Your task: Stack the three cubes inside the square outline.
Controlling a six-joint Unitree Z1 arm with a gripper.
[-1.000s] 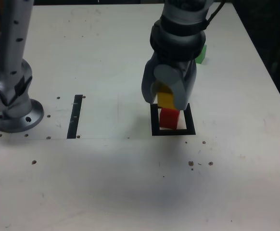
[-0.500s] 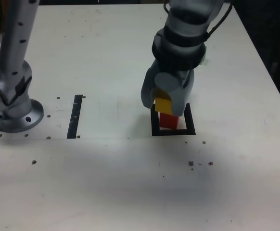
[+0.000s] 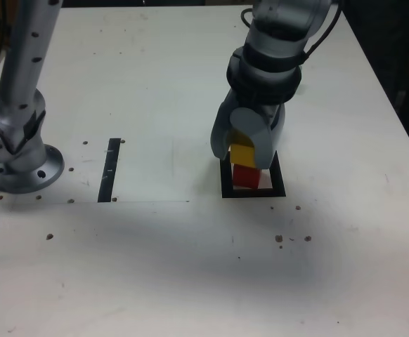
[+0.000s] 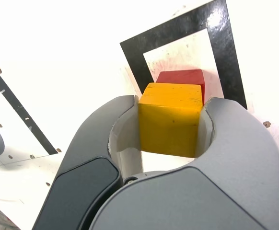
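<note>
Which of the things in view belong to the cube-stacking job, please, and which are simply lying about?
Belongs to the job:
- yellow cube, clamped in the gripper
- red cube, inside the square outline

Lying about:
- straight black strip
- grey arm base

The green cube is not visible now.

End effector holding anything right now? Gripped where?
Yes: the end effector is shut on the yellow cube, its jaws pressing two opposite side faces, above the red cube in the square outline.
</note>
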